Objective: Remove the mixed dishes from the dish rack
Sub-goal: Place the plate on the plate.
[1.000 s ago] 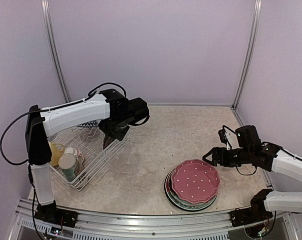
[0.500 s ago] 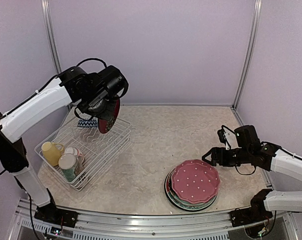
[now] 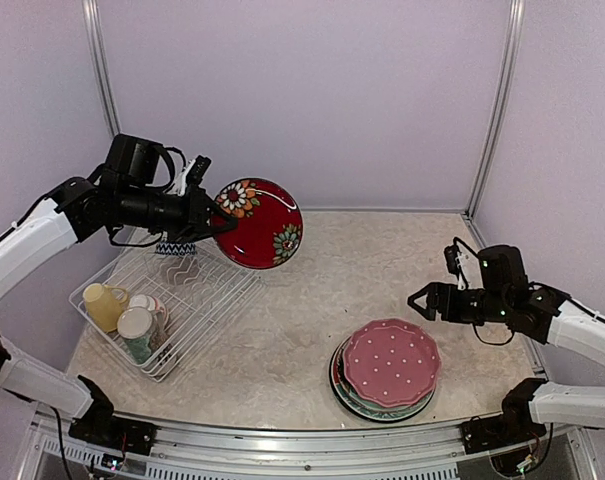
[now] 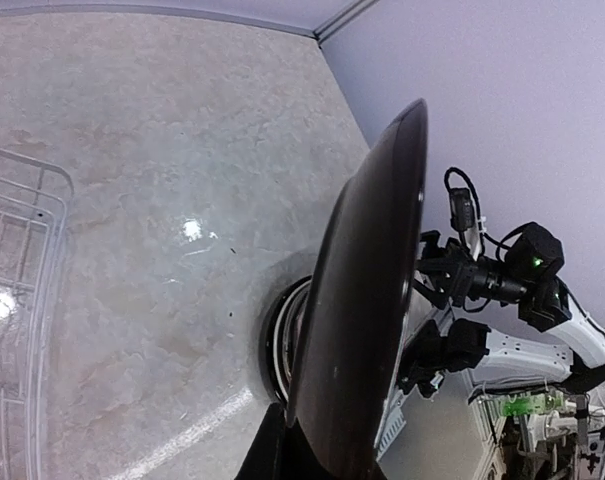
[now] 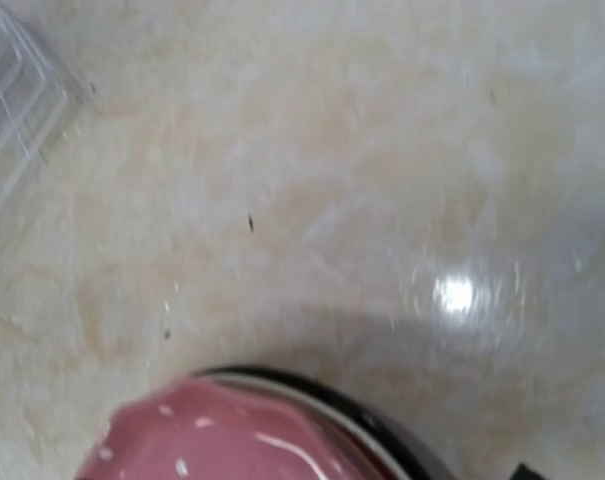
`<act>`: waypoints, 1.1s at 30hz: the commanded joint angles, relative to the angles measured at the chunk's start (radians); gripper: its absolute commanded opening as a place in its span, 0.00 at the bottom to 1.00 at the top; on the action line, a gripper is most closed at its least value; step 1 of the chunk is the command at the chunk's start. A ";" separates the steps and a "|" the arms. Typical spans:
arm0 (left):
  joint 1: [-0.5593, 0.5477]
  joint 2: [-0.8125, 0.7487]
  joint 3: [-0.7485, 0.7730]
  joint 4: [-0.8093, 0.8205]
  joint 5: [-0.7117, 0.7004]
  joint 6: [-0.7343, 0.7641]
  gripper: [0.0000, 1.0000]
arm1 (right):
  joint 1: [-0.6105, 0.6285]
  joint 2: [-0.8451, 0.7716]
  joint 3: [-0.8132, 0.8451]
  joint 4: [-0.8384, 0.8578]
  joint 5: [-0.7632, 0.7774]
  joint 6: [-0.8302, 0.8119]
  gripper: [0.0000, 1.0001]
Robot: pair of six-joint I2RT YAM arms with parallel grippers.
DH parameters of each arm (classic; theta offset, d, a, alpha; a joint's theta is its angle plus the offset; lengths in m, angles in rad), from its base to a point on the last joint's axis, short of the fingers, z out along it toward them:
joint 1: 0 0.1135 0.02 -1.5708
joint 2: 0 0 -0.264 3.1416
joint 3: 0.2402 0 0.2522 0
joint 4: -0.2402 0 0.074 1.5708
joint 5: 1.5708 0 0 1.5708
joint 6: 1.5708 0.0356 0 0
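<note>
A red floral plate [image 3: 260,222] hangs in the air above the right end of the dish rack [image 3: 214,300], tilted with its face to the top camera. My left gripper [image 3: 216,222] is shut on the plate's left rim. In the left wrist view the plate [image 4: 367,290] shows edge-on, dark underside toward the lens. In the rack stand a yellow mug [image 3: 104,303], two cream floral mugs [image 3: 136,328] and a blue patterned bowl [image 3: 177,247]. My right gripper [image 3: 419,300] is open and empty, hovering just behind a stack of plates [image 3: 387,372] with a pink polka-dot plate [image 5: 212,432] on top.
The rack's wire corner [image 5: 12,80] shows at the upper left of the right wrist view. The plate stack [image 4: 280,340] and the right arm [image 4: 502,275] lie beyond the held plate in the left wrist view. Lilac walls close in the back and sides.
My left arm has lifted the red plate up out of the rack, turning the plate's face toward the top camera. The right gripper has moved up slightly.
</note>
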 commanded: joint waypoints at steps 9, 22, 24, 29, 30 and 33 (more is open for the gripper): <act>-0.159 0.274 0.015 0.302 0.316 -0.094 0.00 | -0.004 -0.054 0.037 0.111 0.126 0.027 0.89; -0.328 0.735 0.334 0.200 0.383 -0.100 0.00 | -0.014 -0.209 -0.036 0.112 0.214 -0.004 0.97; -0.348 0.790 0.381 0.181 0.380 -0.092 0.00 | -0.015 -0.221 -0.037 0.104 0.221 -0.011 0.98; -0.370 0.877 0.442 0.134 0.376 -0.077 0.00 | -0.018 -0.239 -0.046 0.090 0.227 -0.021 0.99; -0.373 0.888 0.444 0.131 0.376 -0.075 0.00 | -0.018 -0.242 -0.048 0.089 0.229 -0.020 0.99; -0.383 0.904 0.456 0.103 0.353 -0.063 0.00 | -0.019 -0.247 -0.052 0.087 0.229 -0.023 0.99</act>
